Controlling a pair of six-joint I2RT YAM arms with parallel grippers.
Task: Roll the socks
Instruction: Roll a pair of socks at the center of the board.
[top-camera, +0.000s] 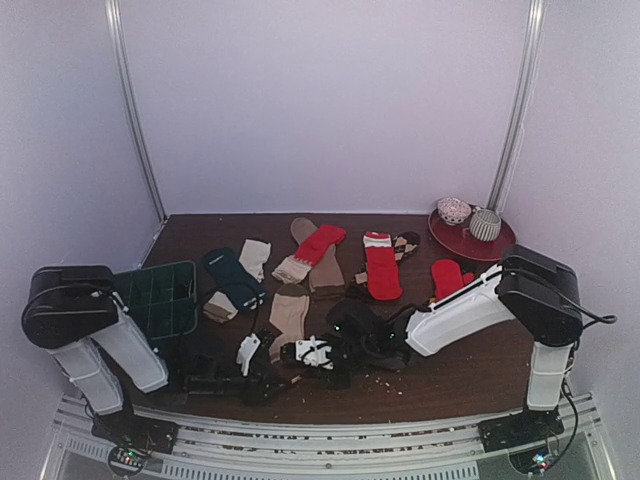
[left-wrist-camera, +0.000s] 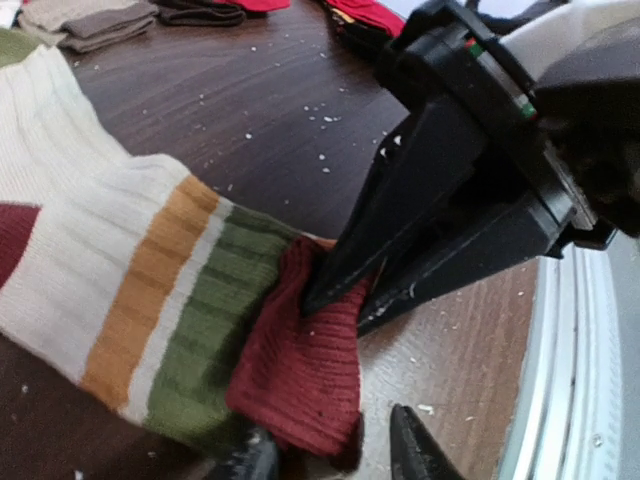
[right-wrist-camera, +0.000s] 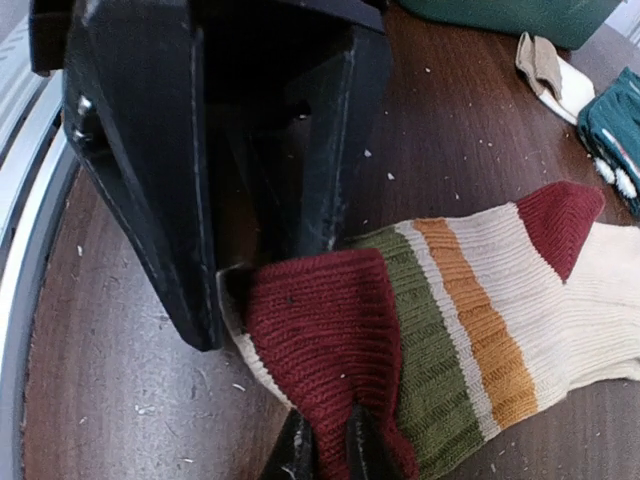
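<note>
A cream sock (left-wrist-camera: 110, 270) with orange and green bands and a dark red cuff (right-wrist-camera: 320, 330) lies flat near the table's front edge. My right gripper (right-wrist-camera: 330, 450) is shut on the red cuff and pinches a fold of it; in the left wrist view its black fingers (left-wrist-camera: 340, 270) close on the cuff's far edge. My left gripper (left-wrist-camera: 333, 455) is open, and the cuff's near corner lies between its spread fingers. In the right wrist view it stands over the cuff's end (right-wrist-camera: 262, 290). In the top view both arms meet at front centre and hide the banded end of this sock.
Loose socks lie across the middle of the table: red (top-camera: 382, 268), dark teal (top-camera: 233, 277), tan (top-camera: 290, 312), small red (top-camera: 450, 277). A dark green gridded tray (top-camera: 160, 295) stands at the left. A red plate (top-camera: 495, 250) with two rolled socks is at the back right. A metal rail (left-wrist-camera: 575, 380) runs along the front.
</note>
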